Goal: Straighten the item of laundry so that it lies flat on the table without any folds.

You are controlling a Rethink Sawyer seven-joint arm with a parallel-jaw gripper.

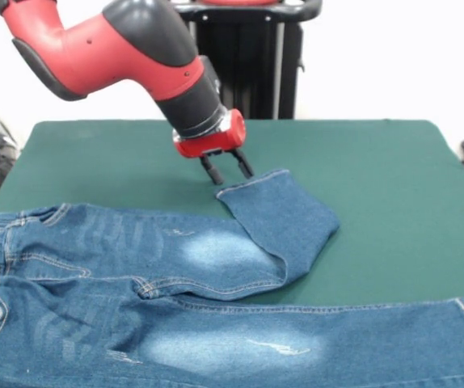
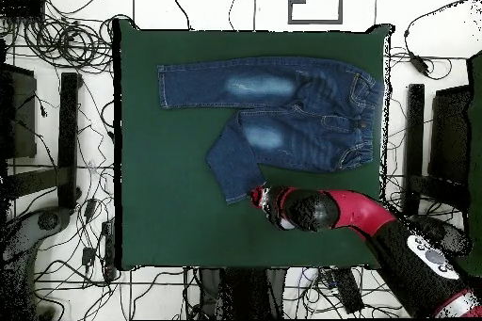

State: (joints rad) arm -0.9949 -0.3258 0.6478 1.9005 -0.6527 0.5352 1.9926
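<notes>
One leg of the blue denim jeans with faded pale patches (image 1: pixel 216 283) lies straight along the wide dark green felt-topped counter (image 1: pixel 394 186); the other leg is doubled back over itself, its hemmed cuff (image 1: pixel 252 182) pointing away from the straight leg. The step in hand appears to be unfolding that bent leg. Next, the tool must close on the cuff and carry it outward, away from the waistband, until the fold opens. Right at the cuff's corner hangs the small black two-fingered tool (image 1: pixel 227 171), fingers slightly spread, pinching nothing; whether a tip touches the hem is unclear.
</notes>
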